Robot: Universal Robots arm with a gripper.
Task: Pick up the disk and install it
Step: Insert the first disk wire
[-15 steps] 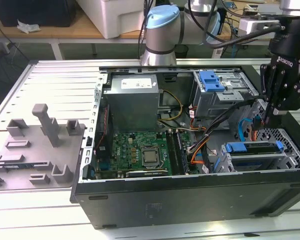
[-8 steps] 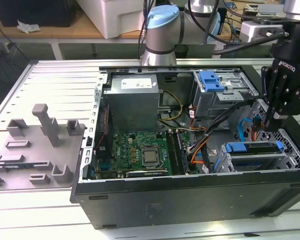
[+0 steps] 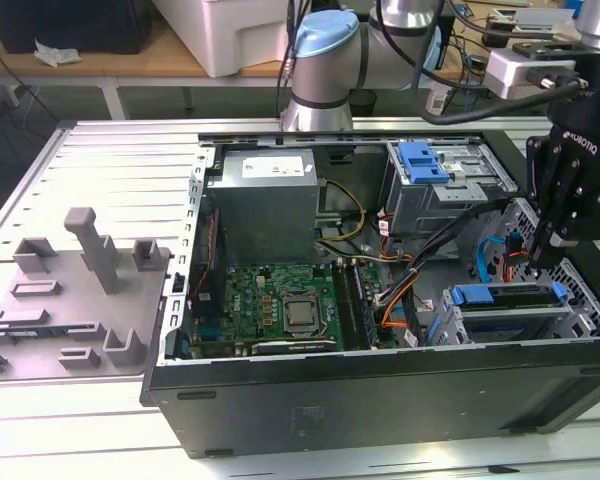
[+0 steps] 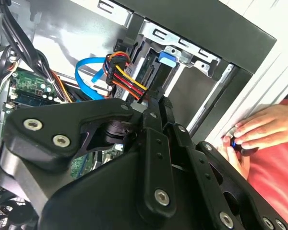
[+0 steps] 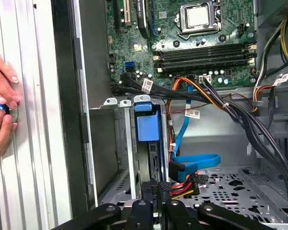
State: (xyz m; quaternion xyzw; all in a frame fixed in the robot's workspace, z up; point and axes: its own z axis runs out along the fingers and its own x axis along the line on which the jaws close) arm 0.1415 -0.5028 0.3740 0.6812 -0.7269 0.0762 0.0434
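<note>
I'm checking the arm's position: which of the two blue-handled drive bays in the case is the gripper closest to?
The gripper is closest to the lower drive bay at the case's front corner on the exterior view's right. The other blue-latched cage sits farther back, beside the power supply.

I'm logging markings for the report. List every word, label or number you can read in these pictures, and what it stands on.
No text can be read with confidence.
White sticker on the power supply: print too small to read.
White lettering on the gripper body: too small to read.
White cable tags in the first wrist view: blurred.
Motherboard markings: too small to read.
</note>
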